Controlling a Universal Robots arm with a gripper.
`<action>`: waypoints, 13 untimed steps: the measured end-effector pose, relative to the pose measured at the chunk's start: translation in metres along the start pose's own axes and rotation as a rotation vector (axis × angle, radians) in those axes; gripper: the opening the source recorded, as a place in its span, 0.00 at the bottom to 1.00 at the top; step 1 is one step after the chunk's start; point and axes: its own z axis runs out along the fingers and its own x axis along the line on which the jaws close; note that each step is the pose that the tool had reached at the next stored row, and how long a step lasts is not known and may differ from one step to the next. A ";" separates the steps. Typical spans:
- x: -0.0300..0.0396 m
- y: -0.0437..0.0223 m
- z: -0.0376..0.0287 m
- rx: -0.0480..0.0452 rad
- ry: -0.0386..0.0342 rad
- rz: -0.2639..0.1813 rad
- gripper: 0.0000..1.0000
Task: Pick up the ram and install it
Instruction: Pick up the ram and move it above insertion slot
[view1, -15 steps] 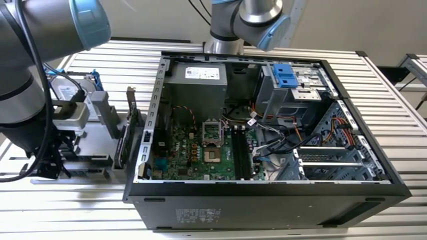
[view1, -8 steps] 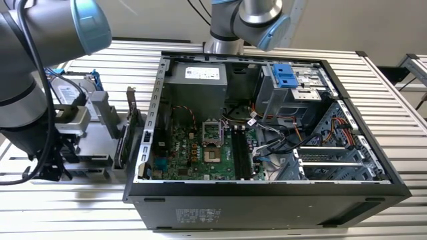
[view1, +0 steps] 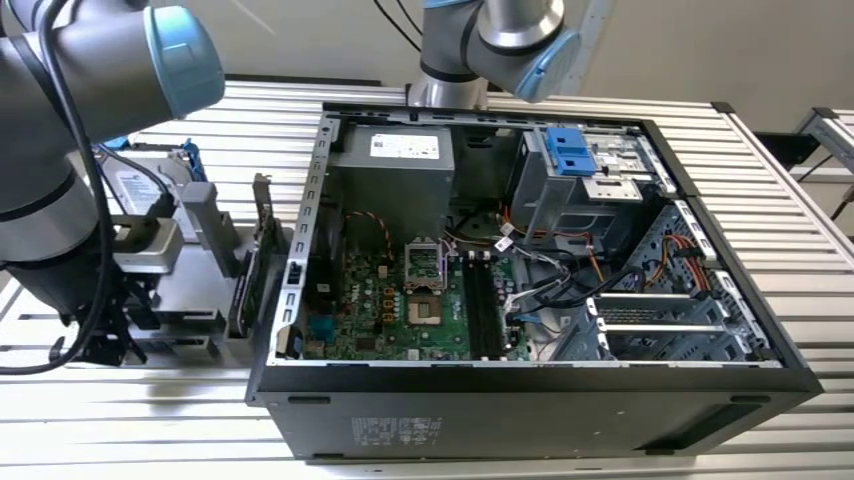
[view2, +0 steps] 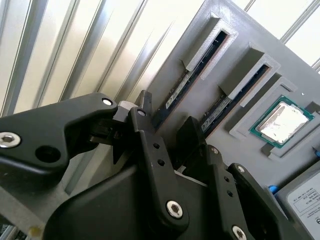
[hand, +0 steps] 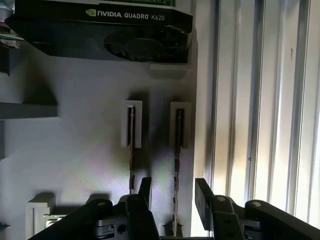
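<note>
While the claw (hand: 173, 189) stands open, its 2 black fingers (hand: 202, 192) sit on either side of the ram (hand: 176, 145). A gap shows between each finger and the stick, so nothing is gripped. The ram stands on edge in a slot of the grey holder (hand: 75, 150), in the slot nearest the holder's edge, not yet lifted. A 2nd stick (hand: 131, 150) stands in the neighbouring slot, just beside the ram and outside the fingers.

The second wrist view confirms this: the claw (view2: 167, 112) is spread around the near end of the ram (view2: 192, 75), with the 2nd stick (view2: 237, 95) beside it. On the same holder (view2: 240, 30) a processor chip (view2: 282, 120) lies flat in its own recess, and the corner of a hard drive (view2: 305, 195) shows close by.

A graphics card (hand: 100, 25) stands further along the holder in the first wrist view.

In the exterior view the arm (view1: 54, 200) reaches down over the holder (view1: 174, 318), which stands on the slatted table (view1: 787, 200) just to the exterior view's left of the open computer case (view1: 534, 410). The black memory slots (view1: 483, 300) on the board inside the case are well apart from the ram
</note>
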 end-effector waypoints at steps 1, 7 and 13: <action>0.0000 0.0000 0.0000 0.0002 0.0000 0.000 1.00; 0.0001 0.0000 0.0010 0.0000 0.0001 0.000 1.00; 0.0001 0.0000 0.0018 0.0000 0.0001 0.000 1.00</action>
